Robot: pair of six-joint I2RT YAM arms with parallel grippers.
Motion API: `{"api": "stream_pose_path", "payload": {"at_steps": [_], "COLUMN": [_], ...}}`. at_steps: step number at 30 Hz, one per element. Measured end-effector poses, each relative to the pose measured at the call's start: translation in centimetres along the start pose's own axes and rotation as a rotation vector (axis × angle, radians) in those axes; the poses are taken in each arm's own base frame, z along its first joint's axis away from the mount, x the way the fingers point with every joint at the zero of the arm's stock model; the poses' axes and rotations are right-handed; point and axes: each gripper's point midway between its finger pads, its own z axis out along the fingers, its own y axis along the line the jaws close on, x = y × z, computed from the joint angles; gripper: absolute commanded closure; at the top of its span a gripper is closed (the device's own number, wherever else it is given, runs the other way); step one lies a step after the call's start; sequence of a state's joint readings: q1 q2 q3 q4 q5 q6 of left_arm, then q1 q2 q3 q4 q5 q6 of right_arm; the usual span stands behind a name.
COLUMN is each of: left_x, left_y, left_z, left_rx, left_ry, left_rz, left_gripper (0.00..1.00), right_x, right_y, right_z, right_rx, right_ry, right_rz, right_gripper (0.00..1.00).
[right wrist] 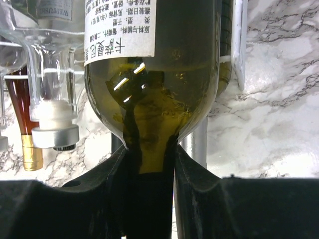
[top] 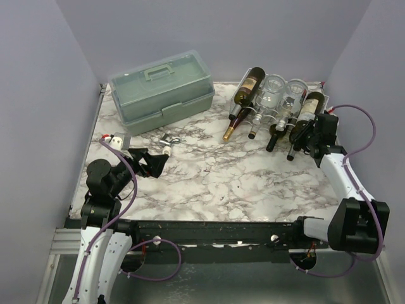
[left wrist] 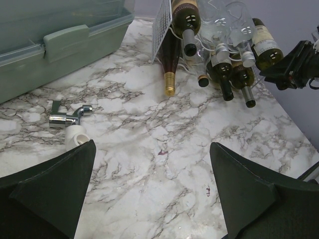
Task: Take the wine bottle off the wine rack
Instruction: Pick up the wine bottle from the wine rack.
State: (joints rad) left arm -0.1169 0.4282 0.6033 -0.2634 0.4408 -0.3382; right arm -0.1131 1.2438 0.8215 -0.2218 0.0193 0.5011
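Observation:
The white wire wine rack (top: 324, 96) stands at the back right and holds several bottles lying neck-forward. The rightmost one is a dark green wine bottle (top: 309, 105) with a pale label. My right gripper (top: 302, 140) is shut on its neck. In the right wrist view both fingers press the neck just below the shoulder of the bottle (right wrist: 159, 74), with the gripper (right wrist: 149, 155) around it. The bottle still lies in the rack. My left gripper (left wrist: 152, 147) hangs open over bare marble at the left, with nothing between its fingers, far from the rack (left wrist: 162, 22).
A grey-green toolbox (top: 161, 88) with a handle sits at the back left. A chrome tap fitting (left wrist: 70, 119) lies on the marble just ahead of the left gripper. Clear bottles (top: 273, 95), a dark bottle (top: 248, 88) and a gold-capped bottle (top: 234, 126) fill the rack.

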Motion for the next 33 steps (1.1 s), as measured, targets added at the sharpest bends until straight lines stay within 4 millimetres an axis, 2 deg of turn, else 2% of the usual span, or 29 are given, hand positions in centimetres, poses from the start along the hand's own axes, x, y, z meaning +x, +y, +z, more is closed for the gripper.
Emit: {"api": "stream_pose_path", "payload": {"at_steps": [7,21,27,33], "left_x": [0.0,0.2,0.2,0.2], "left_y": [0.0,0.1,0.1,0.1], "left_z": [0.0,0.0,0.0,0.0], "left_rx": [0.0,-0.001,-0.001,-0.001], "left_ry": [0.0,0.003,0.004,0.004], "left_rz": [0.0,-0.002,-0.002,-0.003], "left_gripper": [0.02,0.02,0.01,0.02], "right_x": [-0.1,-3.8,-5.0,-5.3], "right_y": [0.0,0.8,1.1,1.1], "right_z": [-1.5,-4.2,-4.7,-4.9], "right_rx": [0.002,-0.019,-0.028,-0.026], "right_ry": [0.008,-0.082,-0.107,-0.108], "right_rz": [-0.005,0.004,0.009,0.011], "right_gripper": [1.0,1.0,1.0,1.0]}}
